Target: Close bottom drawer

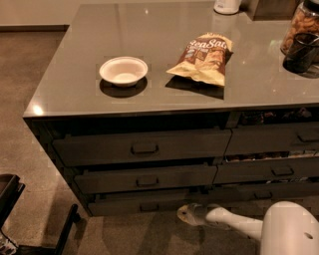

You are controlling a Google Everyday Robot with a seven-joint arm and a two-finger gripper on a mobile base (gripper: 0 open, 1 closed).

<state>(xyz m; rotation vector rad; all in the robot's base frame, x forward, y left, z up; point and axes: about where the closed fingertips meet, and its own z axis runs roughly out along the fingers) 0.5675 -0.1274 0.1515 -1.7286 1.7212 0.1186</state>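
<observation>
My pincer (188, 214) is down low by the floor, at the near right end of the bottom drawer (130, 203), just below the lower edge of its front. I cannot tell whether it touches the front, but it is shut. My white arm (233, 222) runs off to the right from it, to the big rounded white part of me (289, 230) in the near right corner. The bottom drawer is the lowest of the three in the wide left stack under the table (75, 94), dark grey, with a low flat front and a small dark pull (148, 206) at its centre. Its front lies about in line with the middle drawer (144, 179) above it, with a thin dark gap between the two; I cannot say whether it is pushed fully home. Over those sits the top drawer (142, 147), with a taller front and a like handle. To the right is the neighbouring stack of drawers (271, 172). On the table a white bowl (123, 71) stands towards the left, and a tan snack bag (202, 57) lies flat just to its right, well apart from it. At the far right edge there is a jar (301, 22) with a dark cup (300, 51) in front of it, and at the far edge a white container (227, 5). A black frame (12, 199) shows on the floor at the near left.
</observation>
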